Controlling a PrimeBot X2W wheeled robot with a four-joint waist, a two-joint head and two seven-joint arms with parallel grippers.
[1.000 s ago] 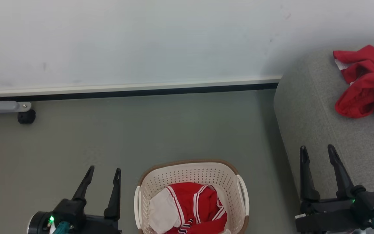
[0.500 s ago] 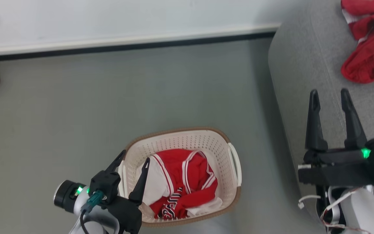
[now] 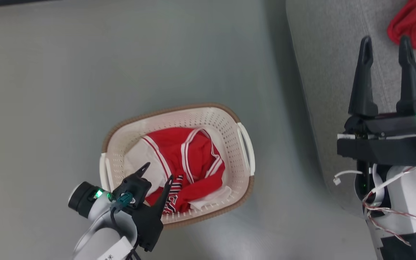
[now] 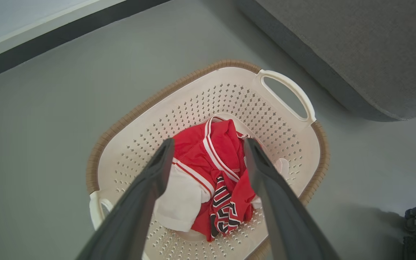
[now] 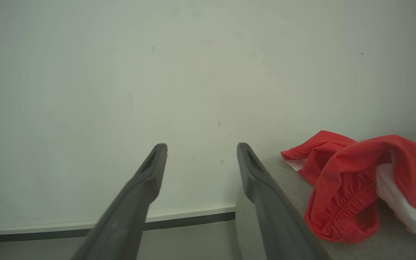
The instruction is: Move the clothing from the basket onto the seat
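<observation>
Now, my left hand [image 3: 159, 171] is hovering over the near left corner of the basket [image 3: 179, 109], fingers spread wide and holding nothing. The red clothing [image 3: 190, 159] is lying crumpled inside the basket, which is standing on the floor [image 3: 49, 90]. The grey sofa [image 3: 323, 54] is sitting near it on the right. My right hand [image 3: 385, 39] is hanging above the sofa, fingers wide apart and empty. Another red garment [image 3: 415, 27] is lying on the sofa, just past that hand.
</observation>
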